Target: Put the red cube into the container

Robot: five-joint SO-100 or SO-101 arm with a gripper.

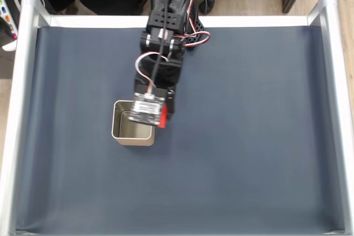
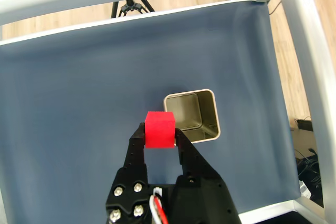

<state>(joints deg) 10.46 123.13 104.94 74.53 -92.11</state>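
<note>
Your claw (image 2: 160,136) is clamped on the small bright-red cube (image 2: 159,128), carrying it. In the wrist view the square silver-metal tin (image 2: 207,135) sits at two o'clock; move over its opening, then release.

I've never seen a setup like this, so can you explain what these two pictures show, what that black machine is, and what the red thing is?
The black machine is a small robot arm standing at the edge of a table covered with a dark blue-grey mat and framed by silver rails. One picture comes from a fixed camera looking down on the table. The other comes from a camera riding on the arm's wrist, so it looks along the gripper. Its two black fingers are shut on the red cube, holding it up off the mat. On the mat stands the container, a square silver tin that looks empty inside. In the fixed view, the arm's tip hangs over the tin's upper right corner.
</note>
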